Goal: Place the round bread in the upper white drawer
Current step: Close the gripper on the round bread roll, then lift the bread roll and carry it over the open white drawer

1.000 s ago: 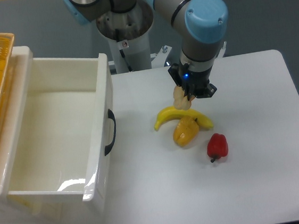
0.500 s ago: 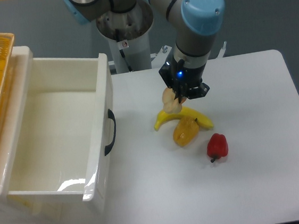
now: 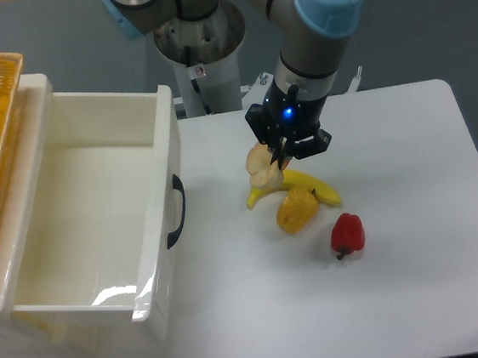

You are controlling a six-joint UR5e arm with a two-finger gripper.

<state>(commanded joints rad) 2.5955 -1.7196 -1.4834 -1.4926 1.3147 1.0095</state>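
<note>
Since the earlier frames the claw (image 3: pixel 278 159) has carried the round bread (image 3: pixel 261 167) leftward and slightly higher, toward the upper white drawer (image 3: pixel 89 220). The drawer stands open on the table (image 3: pixel 422 296). Clamped on the bread, the claw hangs above the banana (image 3: pixel 295 185), beside the yellow-orange fruit (image 3: pixel 296 210) and red pepper (image 3: pixel 346 233).

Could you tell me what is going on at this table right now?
The arm's gripper is shut on the round bread and holds it in the air above the banana. The upper white drawer stands pulled open at the left with nothing visible inside it, so the bread is not yet placed. A yellow-orange fruit and a red pepper lie on the table beside the banana.
</note>
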